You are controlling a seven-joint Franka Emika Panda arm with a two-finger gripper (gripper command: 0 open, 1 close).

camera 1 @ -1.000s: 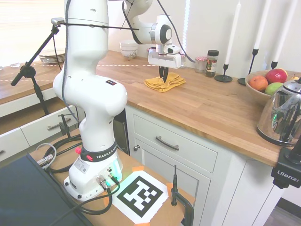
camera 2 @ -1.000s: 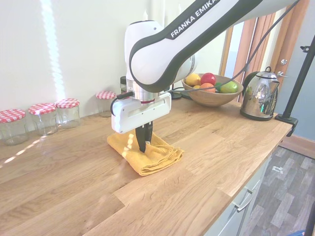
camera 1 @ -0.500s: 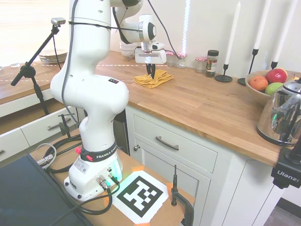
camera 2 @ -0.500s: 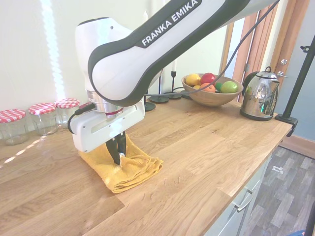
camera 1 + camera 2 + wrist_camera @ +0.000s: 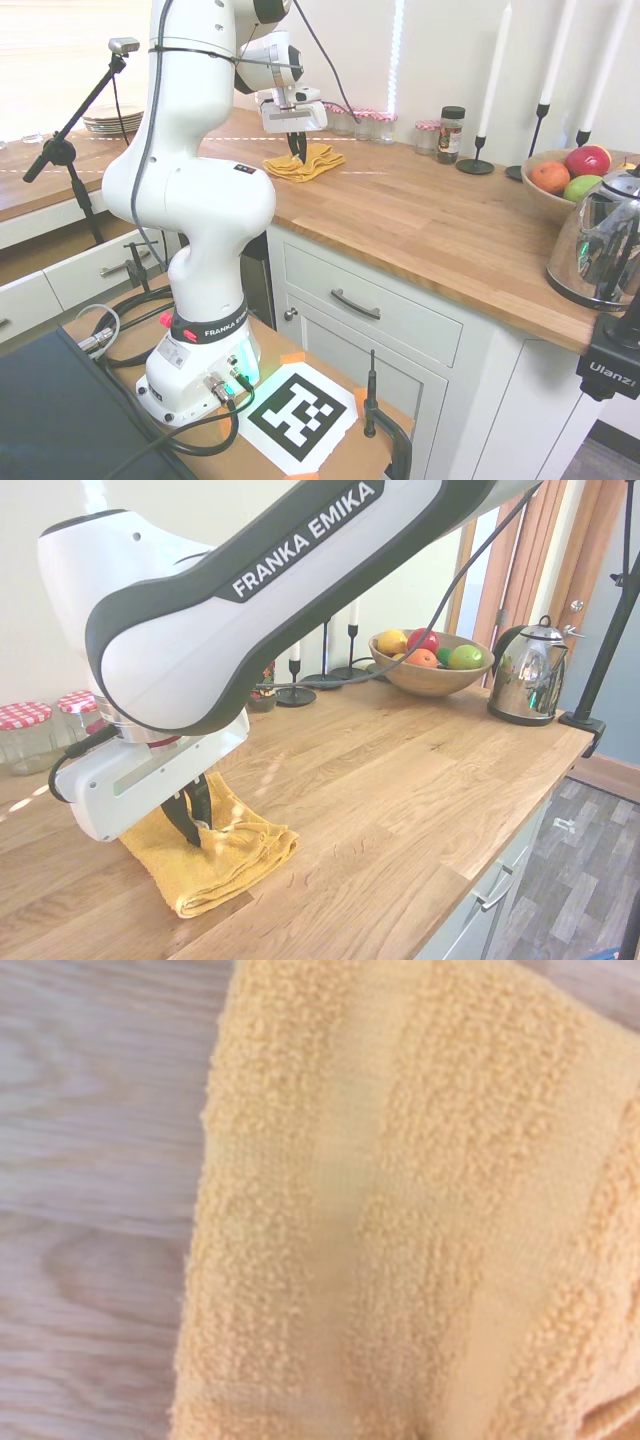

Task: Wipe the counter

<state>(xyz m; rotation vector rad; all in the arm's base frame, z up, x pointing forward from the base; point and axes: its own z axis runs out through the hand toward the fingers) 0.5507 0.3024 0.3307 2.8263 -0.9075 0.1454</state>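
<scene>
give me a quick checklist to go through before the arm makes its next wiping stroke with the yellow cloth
1. Cloth under the tool: the folded yellow terry cloth sits beneath the gripper, fingers pressed down into it. Ok.
2. Grip on the cloth: fingers look shut on a fold, though the contact is partly hidden. Ok, probably.
3. Cloth flat on the warm-brown wood-plank counter: it lies bunched but in contact. Ok.
4. Path towards the glass jars with red-checked lids: they stand close by along the wall. Not ok if the stroke goes that way.
5. Counter edge: the cloth lies back from the front edge. Cannot tell the margin.
</scene>
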